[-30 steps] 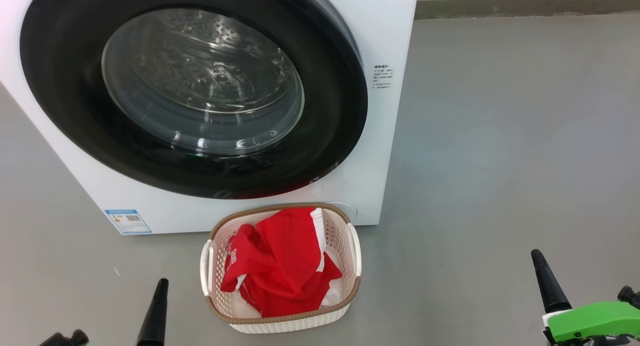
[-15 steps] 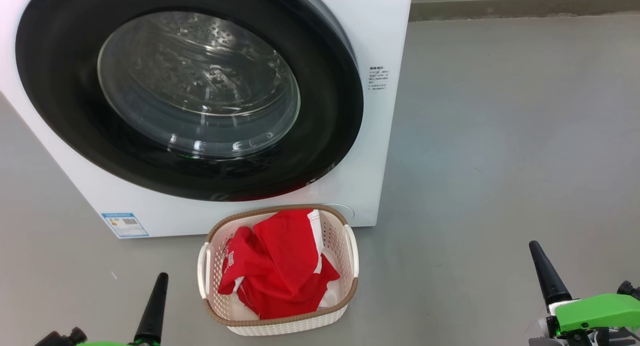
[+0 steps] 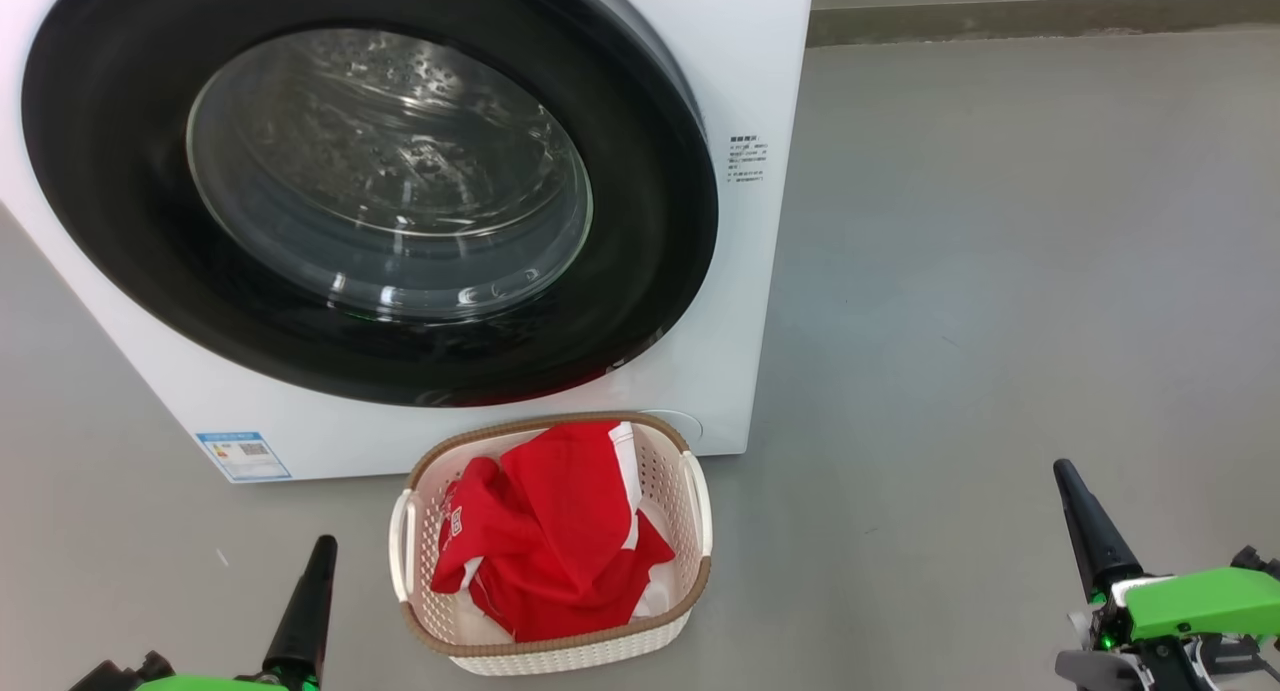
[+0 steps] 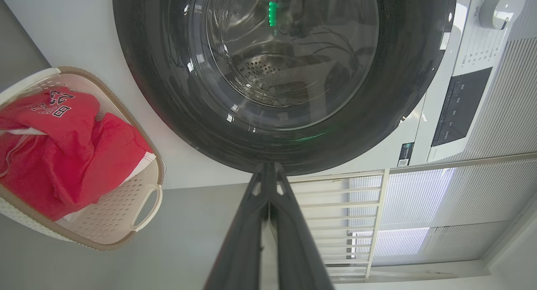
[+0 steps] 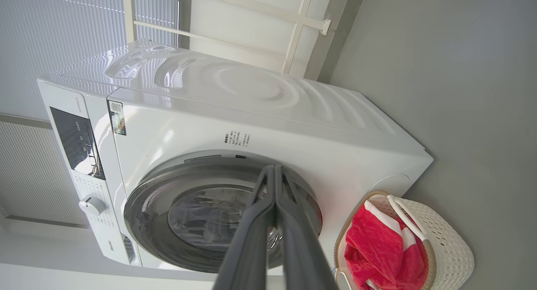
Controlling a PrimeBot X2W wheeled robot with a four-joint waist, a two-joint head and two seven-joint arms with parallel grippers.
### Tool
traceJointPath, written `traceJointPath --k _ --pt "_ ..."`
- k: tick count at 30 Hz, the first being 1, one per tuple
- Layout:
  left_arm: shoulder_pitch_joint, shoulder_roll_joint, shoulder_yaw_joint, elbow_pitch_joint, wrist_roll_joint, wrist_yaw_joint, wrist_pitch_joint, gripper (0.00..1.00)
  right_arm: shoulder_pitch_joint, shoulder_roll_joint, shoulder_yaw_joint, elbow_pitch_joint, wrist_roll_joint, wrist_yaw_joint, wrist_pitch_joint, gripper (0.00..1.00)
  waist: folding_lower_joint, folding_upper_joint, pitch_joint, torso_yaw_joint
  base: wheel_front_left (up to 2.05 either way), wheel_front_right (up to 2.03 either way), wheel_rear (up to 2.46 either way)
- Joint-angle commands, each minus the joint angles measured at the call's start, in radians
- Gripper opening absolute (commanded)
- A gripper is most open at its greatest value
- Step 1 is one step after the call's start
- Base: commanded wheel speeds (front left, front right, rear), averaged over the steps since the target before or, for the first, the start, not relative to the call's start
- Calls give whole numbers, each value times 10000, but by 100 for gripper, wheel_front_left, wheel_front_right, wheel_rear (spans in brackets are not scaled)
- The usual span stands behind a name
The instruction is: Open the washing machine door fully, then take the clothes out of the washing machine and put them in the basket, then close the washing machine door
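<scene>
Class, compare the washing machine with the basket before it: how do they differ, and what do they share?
The washing machine is big, white and smooth-sided; the basket is small, cream and perforated. The washing machine is closed by the washing machine door, with no garments seen inside; the basket is open-topped and holds the clothes. Both stand on the grey floor.

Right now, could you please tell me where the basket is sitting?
In the head view the basket sits on the floor at bottom centre, just in front of the washing machine, below its door, with the red clothes inside.
</scene>
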Motion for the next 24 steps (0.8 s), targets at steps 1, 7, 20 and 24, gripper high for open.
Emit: traceJointPath --k 1,7,20,24 --pt "-508 192 352 -197 -450 -66 144 0 -567 -53 111 -338 380 -3 123 0 0 -1 -8 -17 0 0 0" --pt "-569 194 388 -182 -1008 -69 291 0 -658 -32 89 -363 857 -3 272 0 0 -1 -24 -53 0 0 0" --pt "-611 181 432 -171 -1358 -71 405 0 -718 -18 77 -380 1173 -4 368 0 0 -1 -35 -76 0 0 0" --pt "-612 176 440 -171 -1351 -71 411 0 -718 -18 78 -380 1173 -4 367 0 0 -1 -35 -76 0 0 0"
